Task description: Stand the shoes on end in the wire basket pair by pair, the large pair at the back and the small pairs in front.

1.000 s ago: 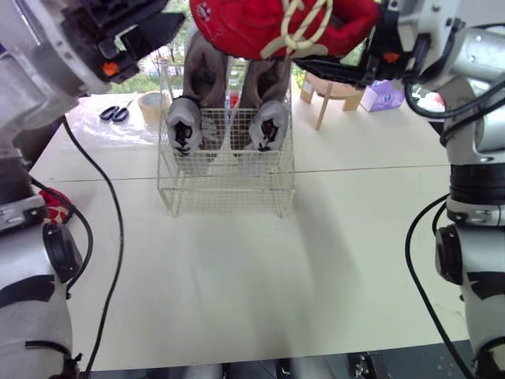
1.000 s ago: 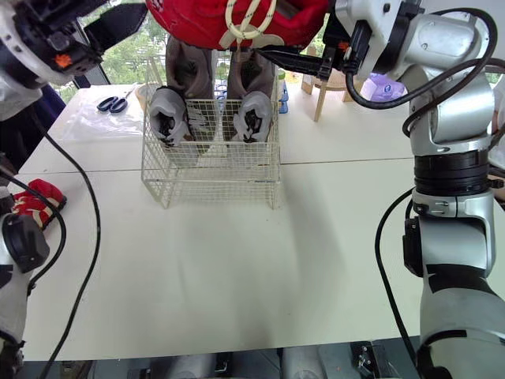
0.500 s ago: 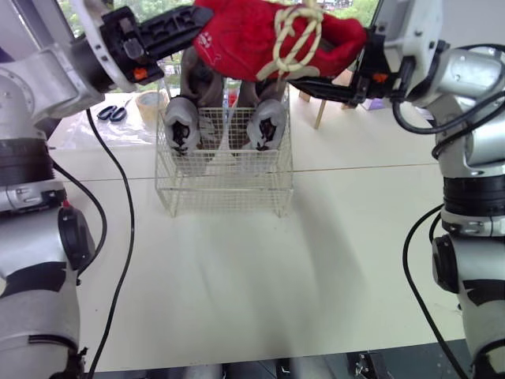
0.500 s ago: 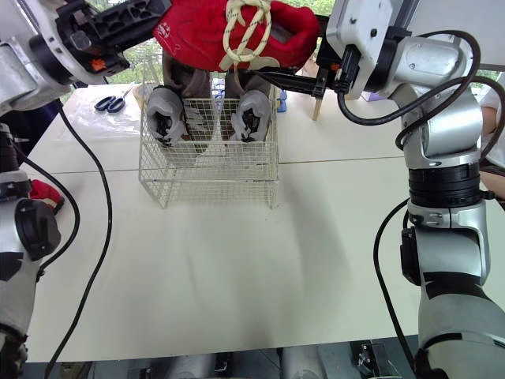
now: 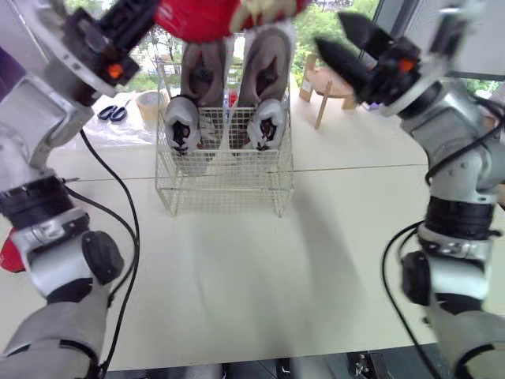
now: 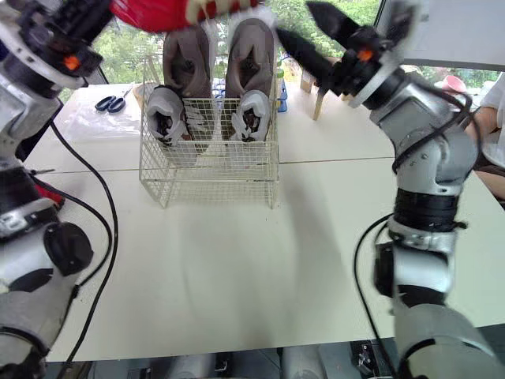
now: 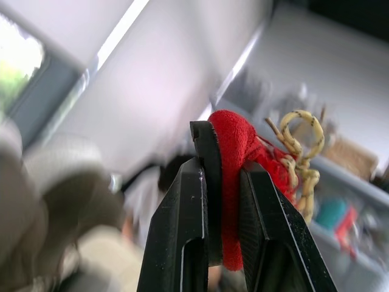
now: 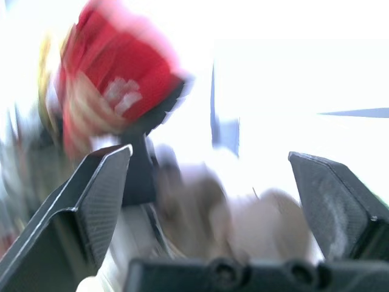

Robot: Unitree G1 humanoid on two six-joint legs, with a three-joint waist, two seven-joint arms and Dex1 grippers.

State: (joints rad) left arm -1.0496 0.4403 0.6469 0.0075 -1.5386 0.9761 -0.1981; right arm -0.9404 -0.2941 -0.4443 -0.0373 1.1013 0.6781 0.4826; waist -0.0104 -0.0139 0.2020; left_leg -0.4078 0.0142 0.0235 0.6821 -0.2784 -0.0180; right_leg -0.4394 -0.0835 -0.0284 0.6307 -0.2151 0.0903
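Top left, your left gripper (image 7: 223, 159) is pinching the red shoe (image 5: 197, 14) by its rim, and the frame edge cuts off most of the shoe. Mid-table, the wire basket (image 5: 225, 189) holds the grey pair (image 5: 268, 79) on end at the back. Your right gripper (image 8: 209, 155) is spread wide, empty, blurred.

**A bright workroom, more lab than home**

A broad pale desk (image 5: 237, 260) is made of two plain tops pushed together, their seam (image 5: 355, 167) running from side to side. At its far left corner lie workshop odds: navy-handled scissors (image 5: 114, 113), a roll of tape (image 5: 150, 103) and a clear plastic sheet (image 5: 110, 130). On the desk near its far edge stands a bare wooden stool (image 5: 327, 87), and tall windows (image 5: 316, 16) behind it show green trees in daylight. A person's sleeve (image 6: 495, 95) shows past the desk's right edge. The left wrist view catches what looks like stocked shelving (image 7: 340, 176), too blurred to read.
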